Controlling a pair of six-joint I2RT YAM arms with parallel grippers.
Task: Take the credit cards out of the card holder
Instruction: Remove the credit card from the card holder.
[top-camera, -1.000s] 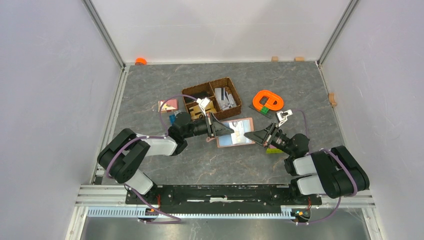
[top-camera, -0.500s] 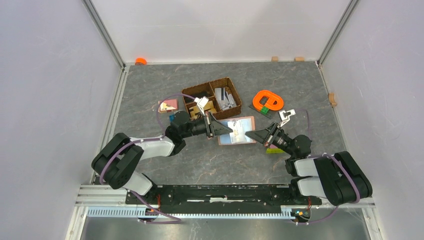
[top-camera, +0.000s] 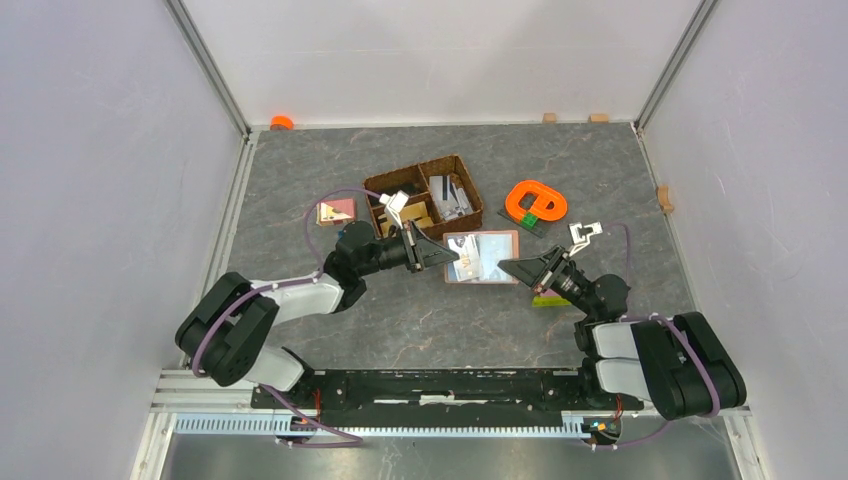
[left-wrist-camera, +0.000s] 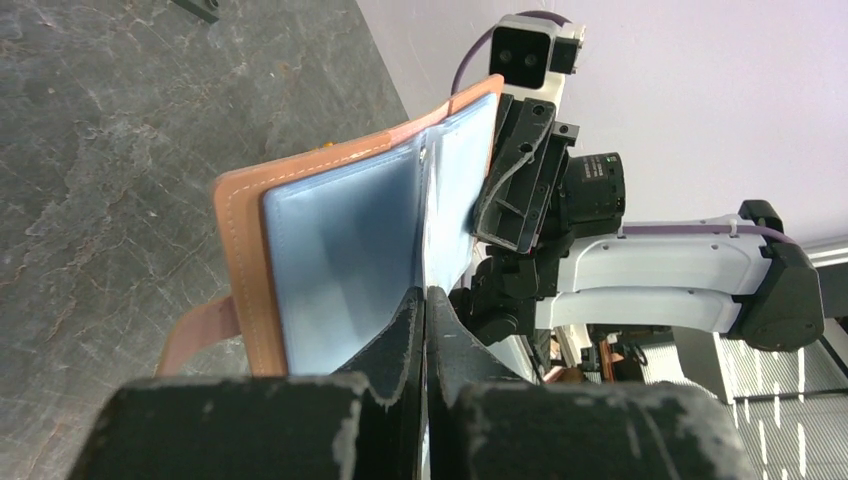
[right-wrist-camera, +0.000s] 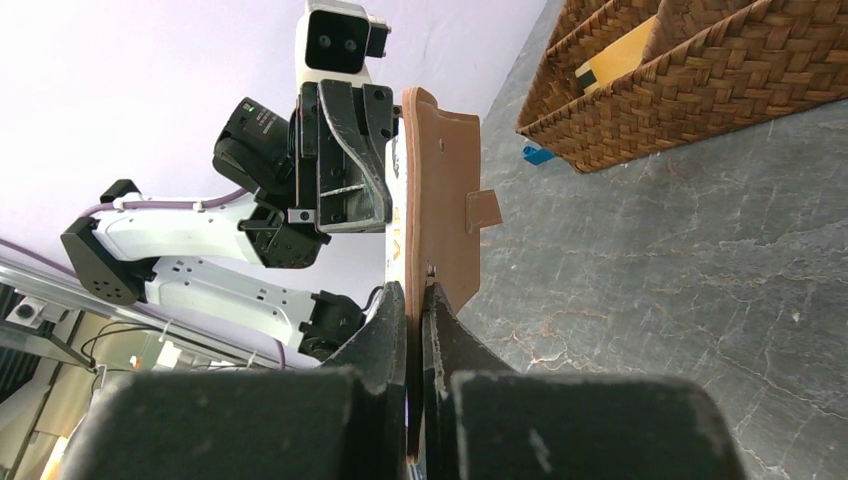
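Left gripper pinched tight on a white card coming out of the card holder, right gripper clamped on its opposite brown edge, wallet spread open between them above the table, just beside the woven basket, with grey credit cards lying in its right compartment.

The card holder spreads open near the middle of the desk, between the two hands. The left hand grips a white card at its left side and the right hand its right side. Just behind it stands the divided basket, with credit cards in its right compartment. A flat piece lies left of the basket, and a looped piece lies to its right.
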